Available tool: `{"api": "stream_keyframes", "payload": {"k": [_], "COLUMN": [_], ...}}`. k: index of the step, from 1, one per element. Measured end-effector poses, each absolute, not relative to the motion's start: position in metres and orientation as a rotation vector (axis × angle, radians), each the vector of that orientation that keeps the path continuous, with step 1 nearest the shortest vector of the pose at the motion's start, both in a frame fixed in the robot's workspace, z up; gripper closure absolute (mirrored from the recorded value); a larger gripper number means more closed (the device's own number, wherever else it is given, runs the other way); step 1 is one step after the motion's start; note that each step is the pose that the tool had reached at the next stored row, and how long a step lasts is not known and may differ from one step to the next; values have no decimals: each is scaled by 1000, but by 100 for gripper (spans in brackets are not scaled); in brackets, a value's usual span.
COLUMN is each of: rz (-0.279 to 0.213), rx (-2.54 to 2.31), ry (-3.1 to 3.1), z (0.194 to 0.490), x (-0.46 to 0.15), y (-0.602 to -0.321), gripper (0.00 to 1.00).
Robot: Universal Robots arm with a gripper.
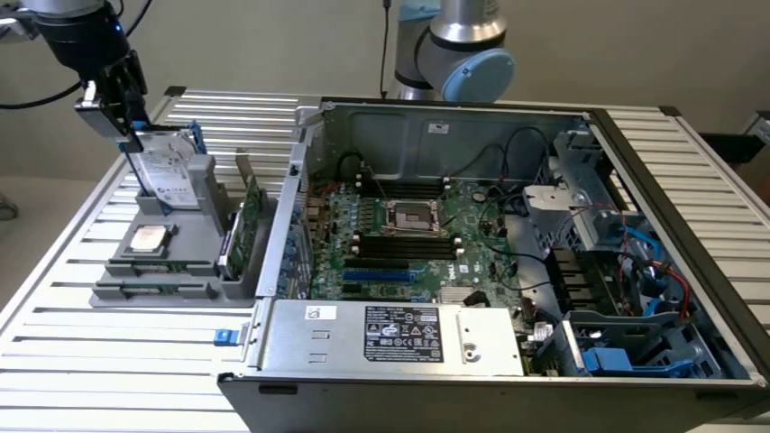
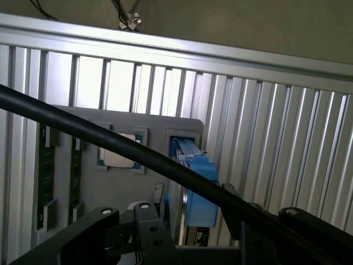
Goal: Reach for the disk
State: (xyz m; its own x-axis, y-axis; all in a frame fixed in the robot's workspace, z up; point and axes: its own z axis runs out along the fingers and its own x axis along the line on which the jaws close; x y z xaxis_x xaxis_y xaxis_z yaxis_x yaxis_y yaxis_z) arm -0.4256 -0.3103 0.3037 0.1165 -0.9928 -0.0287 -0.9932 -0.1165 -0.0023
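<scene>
Standing on edge in a slot of the grey holder (image 1: 180, 281), the disk (image 1: 169, 171) sits at the exterior view's left, on the slatted metal desk (image 1: 72, 361). Its white label faces outward and its blue carrier rails run up the sides.

1. Hand position: the hand (image 1: 121, 115) hangs at the disk's upper end, on the side farther from the open computer case (image 1: 673, 271). In the exterior view its black fingers reach down to the top edge of the disk.
2. Hand state: released. In the wrist view the hand (image 2: 193, 212) has its fingers (image 2: 144, 221) spread apart, with the blue top of the disk (image 2: 198, 179) between them. Whether either finger touches the blue rail cannot be told.
3. Nearby items: a small square CPU chip (image 1: 147, 239) lies flat on the holder, just beside the disk's slot. Circuit boards (image 1: 247, 230) stand on edge in the holder's slots nearer the case.
4. Obstruction: a black cable (image 2: 110, 141) crosses the wrist view diagonally in front of the holder.
5. Case: lies open on the desk, motherboard exposed, with a silver box (image 1: 398, 334) bearing a black-and-white label along its near side.
</scene>
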Motion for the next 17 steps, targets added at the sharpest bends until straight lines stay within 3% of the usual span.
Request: {"api": "stream_keyframes", "payload": {"k": [17], "rz": [55], "rx": [-2286], "ry": [2099], "z": [290], "x": [-429], "y": [-311], "gripper": [46]}}
